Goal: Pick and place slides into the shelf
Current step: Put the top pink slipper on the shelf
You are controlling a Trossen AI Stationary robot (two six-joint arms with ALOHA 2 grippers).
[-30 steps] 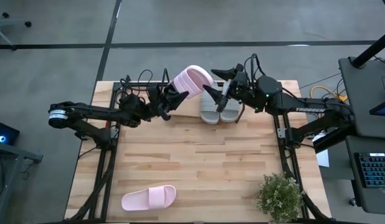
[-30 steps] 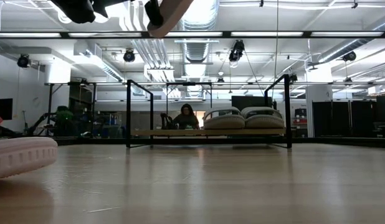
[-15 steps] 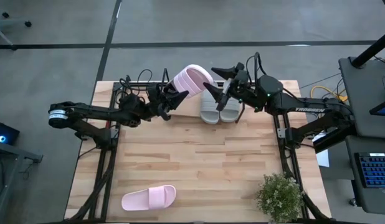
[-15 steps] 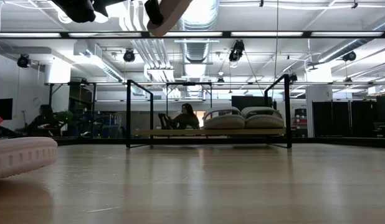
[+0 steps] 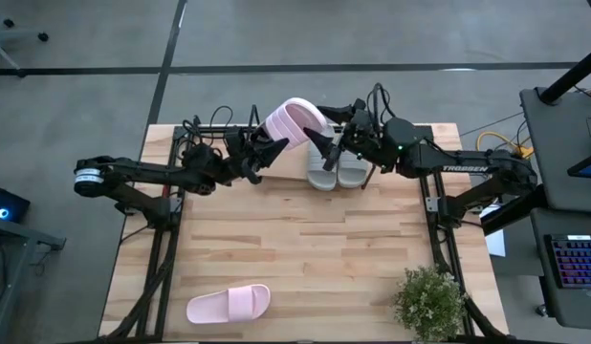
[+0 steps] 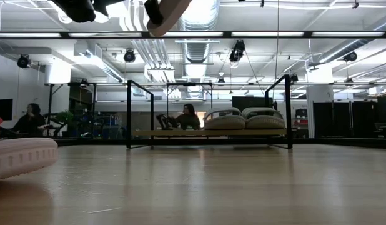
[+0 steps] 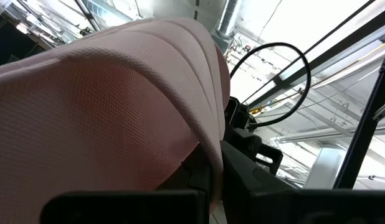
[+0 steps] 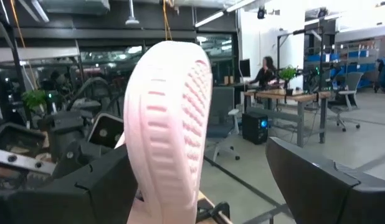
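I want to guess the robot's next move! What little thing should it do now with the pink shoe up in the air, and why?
Probably the right gripper should close on the pink slide: its open fingers already straddle the slide, which the left gripper holds aloft beside the grey pair.

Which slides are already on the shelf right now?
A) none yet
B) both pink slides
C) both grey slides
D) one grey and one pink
C: the two grey slides sit side by side on the shelf, while one pink slide is held up by the shut left gripper and the other pink slide lies near the table's front edge.
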